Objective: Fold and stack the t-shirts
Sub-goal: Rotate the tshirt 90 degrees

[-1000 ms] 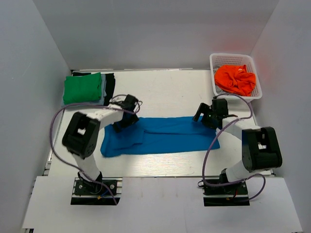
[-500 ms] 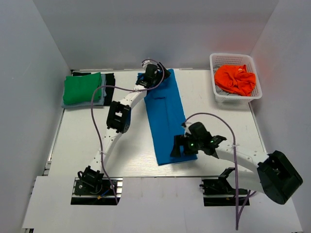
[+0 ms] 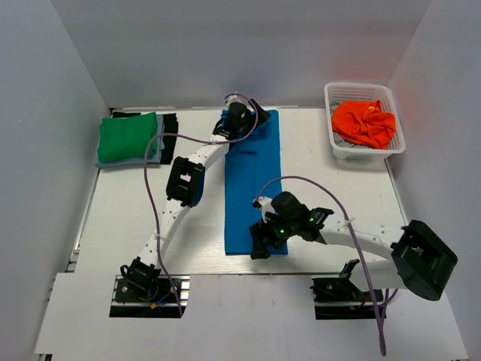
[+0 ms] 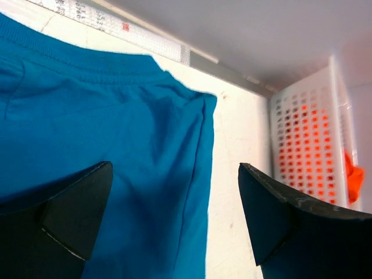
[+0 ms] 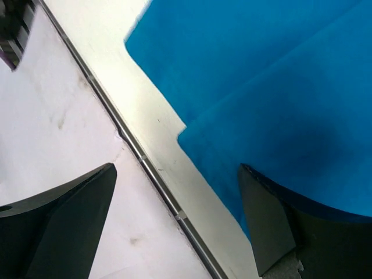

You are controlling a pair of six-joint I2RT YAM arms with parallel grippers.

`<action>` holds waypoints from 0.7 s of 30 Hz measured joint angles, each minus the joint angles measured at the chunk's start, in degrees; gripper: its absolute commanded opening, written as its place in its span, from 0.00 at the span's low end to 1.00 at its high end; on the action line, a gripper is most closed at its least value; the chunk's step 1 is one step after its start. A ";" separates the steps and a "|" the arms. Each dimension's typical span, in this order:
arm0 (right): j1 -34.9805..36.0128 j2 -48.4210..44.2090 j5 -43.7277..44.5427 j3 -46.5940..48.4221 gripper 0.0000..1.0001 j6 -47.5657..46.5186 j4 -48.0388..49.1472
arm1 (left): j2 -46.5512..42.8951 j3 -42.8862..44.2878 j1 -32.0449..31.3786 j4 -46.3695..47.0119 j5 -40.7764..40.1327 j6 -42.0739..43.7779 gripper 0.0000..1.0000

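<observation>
Top external | blue t-shirt (image 3: 253, 188) | left fingers (image 3: 239, 124) spread over far end | right fingers (image 3: 262, 245) spread over near end

White table (image 3: 120, 203) is enclosed by plain grey-white walls (image 3: 225, 53) at 9, 12 and 3 o'clock; even light is cast.

Far left: green tee (image 3: 128, 135) stack blocks.
Far right: basket (image 3: 359, 86) blocks.
Left half: left arm (image 3: 184, 180) crosses diagonally.
Near edge: right arm (image 3: 355, 239) crosses.
Blue tee (image 3: 254, 173) to basket: bare table (image 3: 331, 188), passable.
</observation>
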 measured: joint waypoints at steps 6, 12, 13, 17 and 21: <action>0.22 -8.61 4.44 1.57 0.90 1.18 -0.42 | -9.46 -6.64 0.00 -9.90 0.42 8.17 1.00; 0.15 -16.79 12.79 1.25 0.90 7.61 -0.70 | -42.12 -35.10 -0.46 -13.97 0.85 15.63 1.00; 0.09 -18.34 15.08 0.63 0.90 9.22 -0.76 | -49.59 -40.89 -0.72 -13.51 1.16 16.24 1.00; -0.15 -22.60 21.27 -2.27 0.90 14.67 -2.84 | -75.82 -61.86 -2.51 -8.04 2.27 16.04 1.00; -0.76 -23.58 24.72 -4.17 0.90 20.06 -7.72 | -88.13 -76.06 -5.64 -7.63 5.03 14.47 1.00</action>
